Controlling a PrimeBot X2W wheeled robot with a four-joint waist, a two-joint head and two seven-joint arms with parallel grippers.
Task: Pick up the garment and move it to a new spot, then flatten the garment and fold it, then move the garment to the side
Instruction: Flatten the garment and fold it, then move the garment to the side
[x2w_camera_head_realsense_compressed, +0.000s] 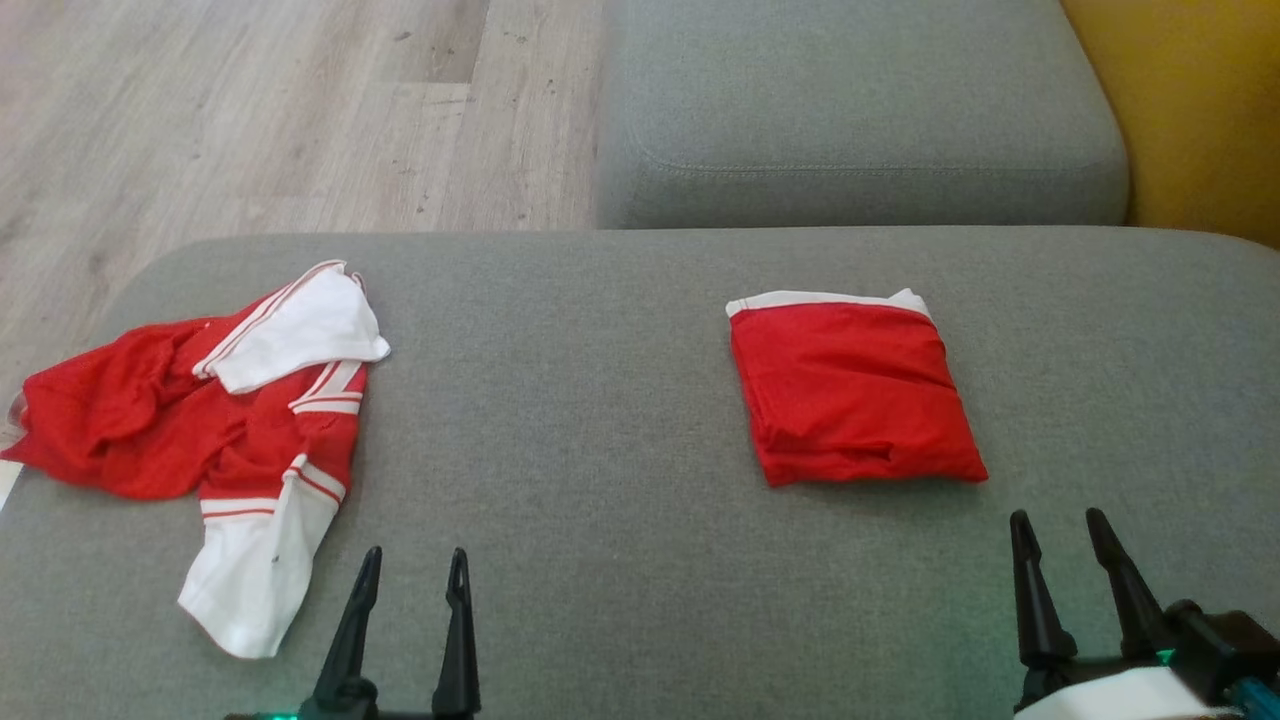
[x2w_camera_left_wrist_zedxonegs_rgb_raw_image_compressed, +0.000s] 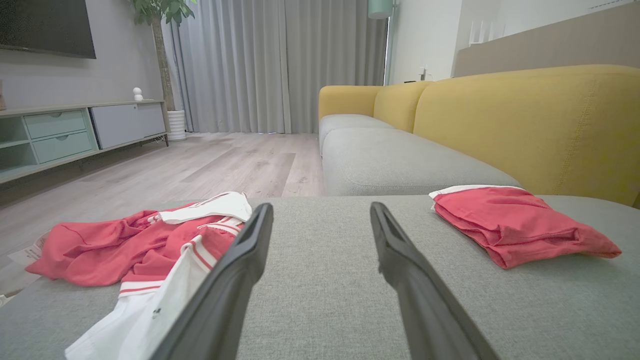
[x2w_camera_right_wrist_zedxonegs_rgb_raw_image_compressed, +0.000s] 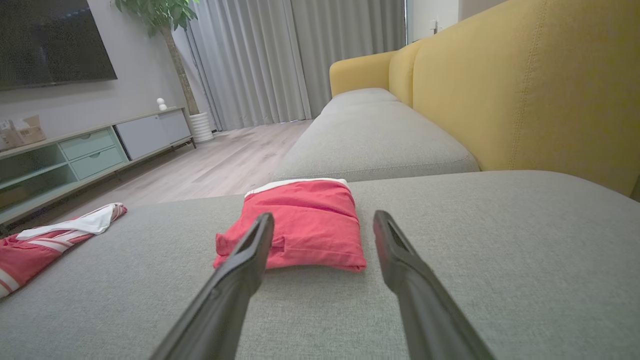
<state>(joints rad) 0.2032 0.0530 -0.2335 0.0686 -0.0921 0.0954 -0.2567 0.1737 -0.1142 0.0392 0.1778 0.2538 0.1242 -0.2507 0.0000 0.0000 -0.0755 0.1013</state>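
Observation:
A crumpled red and white garment lies at the left end of the grey sofa seat; it also appears in the left wrist view and at the far left of the right wrist view. A second red garment, folded into a neat square, rests right of centre. My left gripper hovers open just right of the crumpled garment's white sleeve, holding nothing. My right gripper stands open a little in front of and to the right of the folded square, empty too.
A second grey cushion lies beyond the seat, with the yellow backrest on the right. Wooden floor runs past the seat's far left edge. A low cabinet and curtains stand across the room.

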